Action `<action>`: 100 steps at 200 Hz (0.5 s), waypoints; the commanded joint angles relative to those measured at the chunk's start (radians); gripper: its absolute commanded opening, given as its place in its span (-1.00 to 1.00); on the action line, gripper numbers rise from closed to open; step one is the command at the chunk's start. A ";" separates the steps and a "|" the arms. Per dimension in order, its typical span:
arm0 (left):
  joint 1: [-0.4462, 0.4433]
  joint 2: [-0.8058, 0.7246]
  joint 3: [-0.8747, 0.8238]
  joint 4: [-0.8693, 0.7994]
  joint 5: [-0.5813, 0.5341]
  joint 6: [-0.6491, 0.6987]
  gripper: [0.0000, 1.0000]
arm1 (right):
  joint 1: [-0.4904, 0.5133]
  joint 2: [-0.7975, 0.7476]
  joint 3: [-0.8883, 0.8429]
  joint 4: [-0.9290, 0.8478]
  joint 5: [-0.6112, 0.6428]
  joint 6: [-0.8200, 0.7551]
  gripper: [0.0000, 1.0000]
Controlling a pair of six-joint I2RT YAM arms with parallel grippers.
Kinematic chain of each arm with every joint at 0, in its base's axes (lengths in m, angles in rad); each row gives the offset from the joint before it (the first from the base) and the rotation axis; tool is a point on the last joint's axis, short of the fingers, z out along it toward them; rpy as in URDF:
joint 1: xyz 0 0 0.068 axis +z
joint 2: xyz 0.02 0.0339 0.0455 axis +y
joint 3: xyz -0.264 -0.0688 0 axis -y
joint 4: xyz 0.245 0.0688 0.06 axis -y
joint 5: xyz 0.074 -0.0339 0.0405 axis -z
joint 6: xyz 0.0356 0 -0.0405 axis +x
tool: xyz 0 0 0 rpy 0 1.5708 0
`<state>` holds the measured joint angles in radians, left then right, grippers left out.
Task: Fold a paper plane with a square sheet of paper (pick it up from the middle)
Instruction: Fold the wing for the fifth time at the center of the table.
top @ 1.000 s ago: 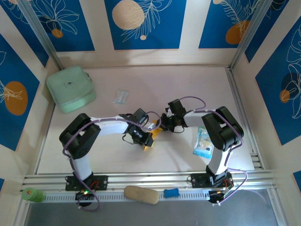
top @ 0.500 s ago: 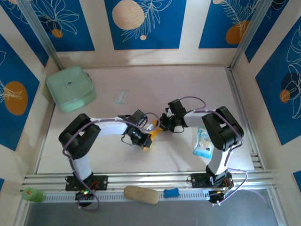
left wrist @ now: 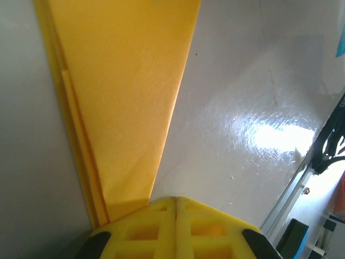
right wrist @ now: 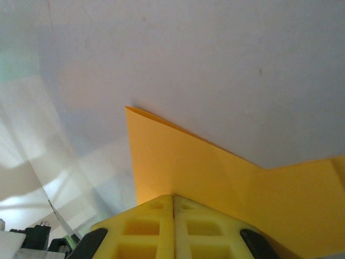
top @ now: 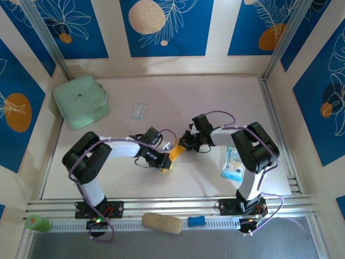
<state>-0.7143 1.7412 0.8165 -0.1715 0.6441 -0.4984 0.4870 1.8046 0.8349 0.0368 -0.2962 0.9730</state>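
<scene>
Creasing seems the step: both closed, left tool and right tool meet opposite ends of the paper. The next move likely calls for pressing firmly along its length.

**Top view:** you see the tabletop under bright, even light from above, and shadows are soft and short. The frame posts splay toward the corners, as a wide lens renders them.

**Left wrist view:** a hard white glare patch sits on the tabletop at right. The square sheet of paper is crisp, and the left tool at the bottom edge is soft.

**Right wrist view:** you get dimmer, bluish light, with pale reflections at lower left.
</scene>
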 commanded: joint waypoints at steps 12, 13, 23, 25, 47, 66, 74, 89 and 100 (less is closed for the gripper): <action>0.010 -0.087 0.007 0.029 0.049 -0.053 -0.89 | -0.004 -0.002 -0.033 -0.089 0.049 0.006 -0.88; 0.009 -0.089 0.008 0.030 0.049 -0.054 -0.89 | -0.003 -0.002 -0.033 -0.089 0.048 0.006 -0.88; 0.011 -0.097 0.025 0.043 0.048 -0.056 -0.88 | -0.004 -0.004 -0.033 -0.090 0.048 0.007 -0.88; 0.010 -0.098 0.028 0.044 0.048 -0.057 -0.87 | -0.004 -0.006 -0.033 -0.090 0.049 0.006 -0.88; 0.010 -0.049 0.075 0.024 0.051 -0.041 -0.86 | -0.005 -0.010 -0.032 -0.093 0.052 0.007 -0.88; 0.010 0.018 0.086 0.032 0.084 -0.044 -0.86 | -0.005 -0.008 -0.030 -0.097 0.052 0.008 -0.88; 0.010 0.037 0.083 0.035 0.089 -0.044 -0.86 | -0.005 -0.010 -0.031 -0.097 0.052 0.009 -0.88; 0.010 0.064 0.082 -0.007 0.046 -0.021 -0.87 | -0.005 -0.010 -0.031 -0.095 0.052 0.011 -0.88; 0.011 0.083 0.085 -0.050 0.005 0.002 -0.88 | -0.004 -0.008 -0.030 -0.096 0.052 0.012 -0.88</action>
<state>-0.7105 1.7775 0.8944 -0.1406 0.6880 -0.5411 0.4862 1.8008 0.8349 0.0296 -0.2913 0.9730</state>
